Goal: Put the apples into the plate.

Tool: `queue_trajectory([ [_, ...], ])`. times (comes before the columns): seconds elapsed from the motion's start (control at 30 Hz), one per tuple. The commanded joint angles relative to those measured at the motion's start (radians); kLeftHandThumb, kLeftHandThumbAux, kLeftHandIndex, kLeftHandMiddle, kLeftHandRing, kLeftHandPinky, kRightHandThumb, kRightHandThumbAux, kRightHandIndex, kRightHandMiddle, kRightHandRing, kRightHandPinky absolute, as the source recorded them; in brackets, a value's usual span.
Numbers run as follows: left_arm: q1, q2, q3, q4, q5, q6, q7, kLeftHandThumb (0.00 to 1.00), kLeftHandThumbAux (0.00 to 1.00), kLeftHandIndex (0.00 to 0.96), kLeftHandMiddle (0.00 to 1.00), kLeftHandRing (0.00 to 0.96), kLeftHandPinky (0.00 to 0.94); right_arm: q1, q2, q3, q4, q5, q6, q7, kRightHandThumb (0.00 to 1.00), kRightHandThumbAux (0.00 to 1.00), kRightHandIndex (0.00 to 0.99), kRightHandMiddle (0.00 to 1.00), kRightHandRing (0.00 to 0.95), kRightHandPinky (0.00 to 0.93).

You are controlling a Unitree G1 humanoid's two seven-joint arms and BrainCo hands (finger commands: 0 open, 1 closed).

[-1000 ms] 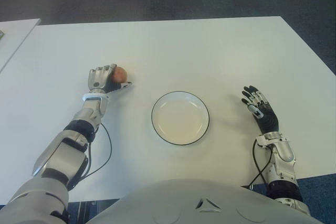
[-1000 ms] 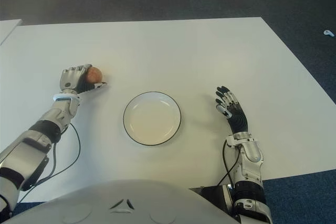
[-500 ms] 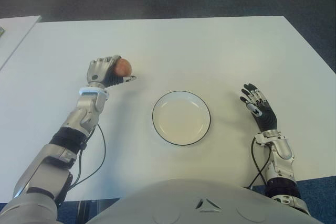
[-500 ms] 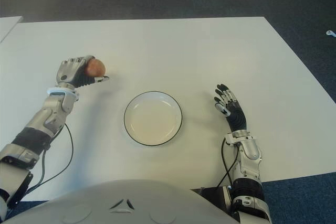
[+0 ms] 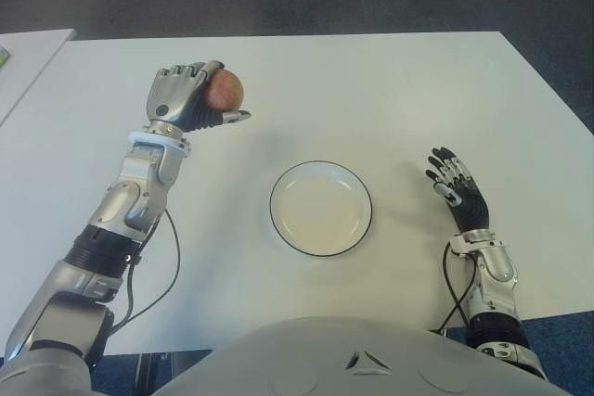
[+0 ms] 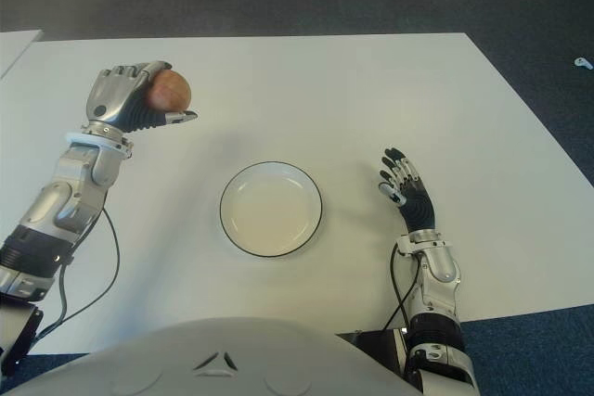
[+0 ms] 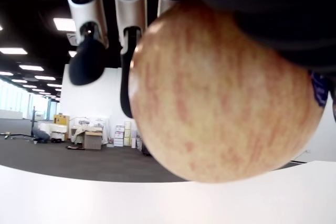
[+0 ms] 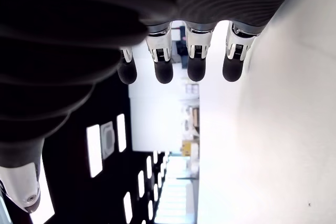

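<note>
Risen from the table (image 5: 390,81), the left hand (image 5: 181,99) has its fingers curled round the apple (image 5: 224,90), far-left of the plate (image 5: 320,208); firm, smooth and round, it likely wants that enveloping hold, while the right hand (image 5: 455,192) shows slack and empty right of the plate.

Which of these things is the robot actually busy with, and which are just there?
Part of the job:
- apple, gripped in the left hand and lifted off the table
- plate, with nothing in it

Just there:
- right hand, open, to the right of the plate
- white table
</note>
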Motion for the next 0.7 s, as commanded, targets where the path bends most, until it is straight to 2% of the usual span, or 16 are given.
queue_trajectory([
  [0.03, 0.037, -0.012, 0.004, -0.096, 0.048, 0.015, -0.056, 0.859, 0.664, 0.410, 0.535, 0.846, 0.706, 0.079, 0.089, 0.046, 0.151, -0.029, 0.063, -0.013, 0.133, 0.564, 0.049, 0.077, 0.041, 0.035],
  [0.33, 0.046, -0.079, -0.043, -0.215, 0.134, 0.028, -0.143, 0.860, 0.663, 0.412, 0.537, 0.840, 0.699, 0.054, 0.091, 0.039, 0.211, -0.016, 0.043, 0.007, 0.129, 0.547, 0.053, 0.076, 0.036, 0.026],
  [0.53, 0.065, -0.172, -0.146, -0.308, 0.287, 0.057, -0.179, 0.858, 0.663, 0.410, 0.533, 0.836, 0.743, 0.041, 0.096, 0.035, 0.235, -0.010, 0.036, 0.019, 0.144, 0.556, 0.054, 0.076, 0.040, 0.037],
  [0.7, 0.062, -0.208, -0.194, -0.329, 0.282, 0.012, -0.234, 0.858, 0.663, 0.409, 0.533, 0.840, 0.793, 0.041, 0.106, 0.035, 0.237, -0.009, 0.028, 0.020, 0.150, 0.559, 0.055, 0.077, 0.044, 0.043],
])
